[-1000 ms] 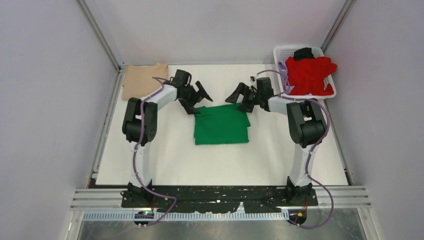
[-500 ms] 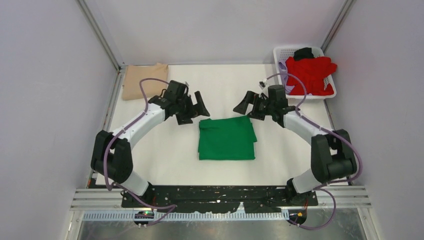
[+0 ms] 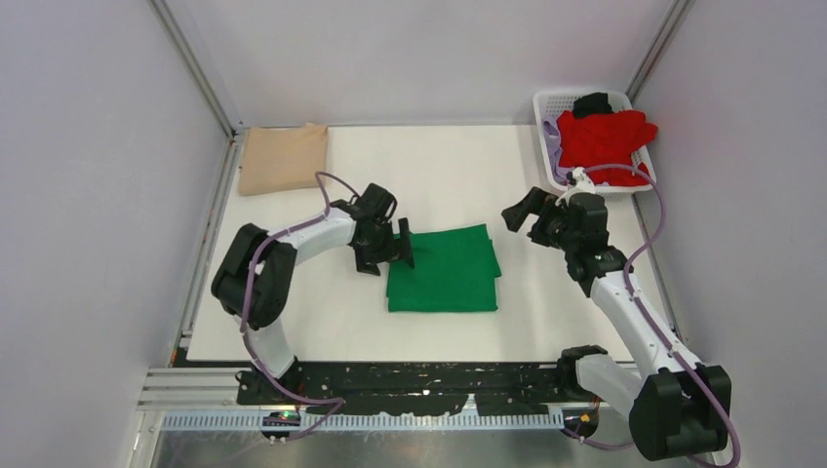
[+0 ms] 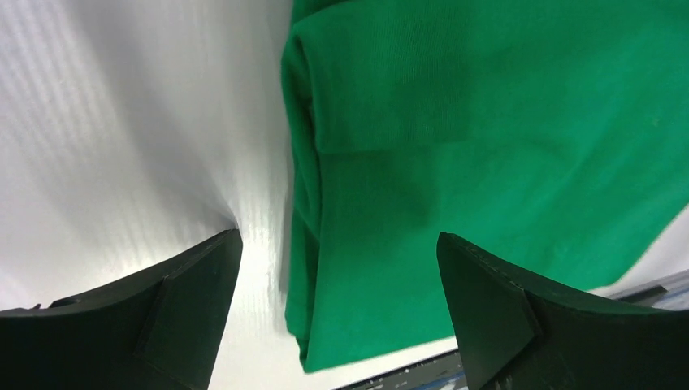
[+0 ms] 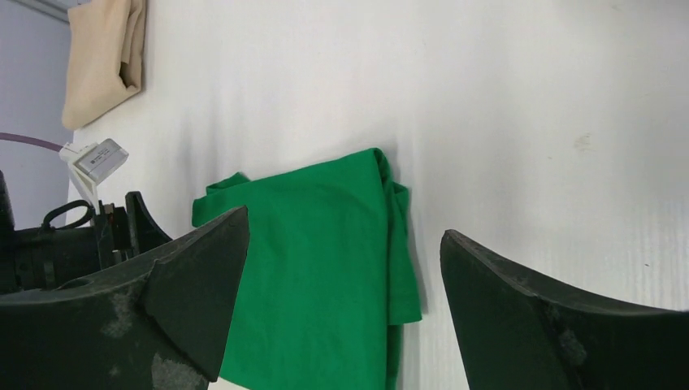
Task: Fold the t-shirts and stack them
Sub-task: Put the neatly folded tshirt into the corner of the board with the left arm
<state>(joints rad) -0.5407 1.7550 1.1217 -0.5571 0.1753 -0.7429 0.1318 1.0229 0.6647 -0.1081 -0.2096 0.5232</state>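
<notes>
Soft, even light from above fills the top view. The white table (image 3: pixel 293 312) is bright without glare, and the arms cast only faint, short shadows. In the left wrist view a glossy sheen streaks the table from 10 toward 8 o'clock, and a soft shadow crosses the green t-shirt (image 4: pixel 504 106) at centre. The fingers (image 4: pixel 122 325) of the left gripper (image 4: pixel 337 237), at 7 and 5 o'clock, look dark and slightly soft. The right wrist view is crisp, with mild stretching at its edges.

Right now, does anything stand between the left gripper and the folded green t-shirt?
Nothing visible does. The left gripper hangs open directly over the folded left edge of the green t-shirt, with no other thing between them.
</notes>
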